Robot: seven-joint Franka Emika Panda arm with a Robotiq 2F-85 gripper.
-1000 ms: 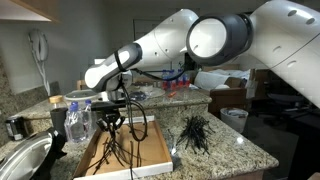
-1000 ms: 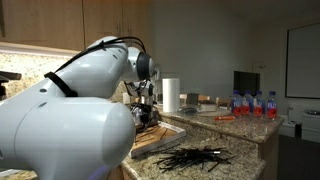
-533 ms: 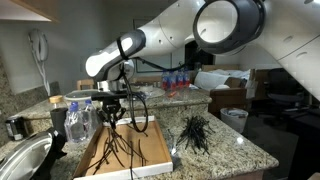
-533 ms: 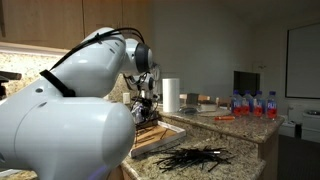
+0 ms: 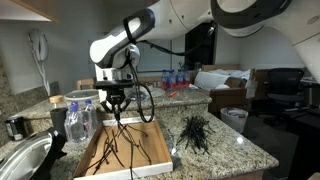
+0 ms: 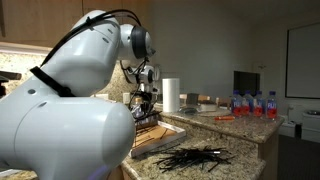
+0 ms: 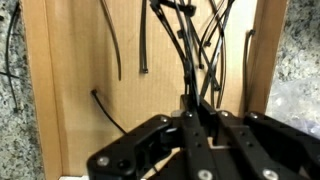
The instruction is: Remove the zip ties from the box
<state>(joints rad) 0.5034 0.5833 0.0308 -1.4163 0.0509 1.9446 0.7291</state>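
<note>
Fingers [image 7: 188, 118] are clamped tight on your bunch of zip ties [image 5: 122, 142], which dangles over the box [image 5: 152, 150] at lower centre. A loose pile [image 5: 193, 133] lies on the counter [image 5: 238, 150], lower right.

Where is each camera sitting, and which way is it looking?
An exterior view: in front of the counter, facing the box; the arm reaches in from the upper right, gripper shut on zip ties.
An exterior view: behind the robot, looking along the counter; the white arm fills the left.
Wrist view: on the wrist, looking down into the box; the gripper shows at the bottom.
Both exterior views share the loose pile.
</note>
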